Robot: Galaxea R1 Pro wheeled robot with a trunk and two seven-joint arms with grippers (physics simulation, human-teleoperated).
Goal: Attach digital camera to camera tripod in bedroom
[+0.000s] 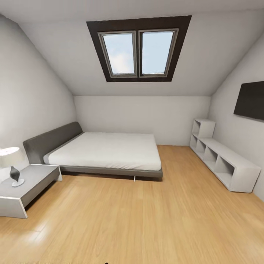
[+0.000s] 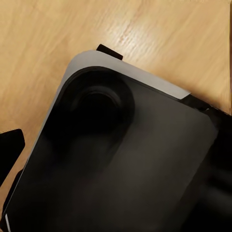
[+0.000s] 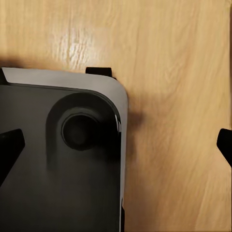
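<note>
A grey bed [image 1: 104, 152] with a white mattress sits mid-frame under the dark-framed skylight [image 1: 138, 49]. At lower left stand a nightstand [image 1: 35, 181] and a lamp [image 1: 13, 165]; at right, white shelves [image 1: 223, 161] and a wall screen [image 1: 250, 99]. The wood floor [image 1: 146, 220] spreads below. Neither wrist view lets me tell how the jaws stand.

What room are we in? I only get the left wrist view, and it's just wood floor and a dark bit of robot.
Observer: A bedroom. The head view shows a grey bed with a white mattress.
Operator: Is there a window?
Observer: Yes, a dark-framed skylight in the sloped ceiling above the bed.
Operator: What's next to the bed?
Observer: A grey nightstand with a white lamp standing on it.
</note>
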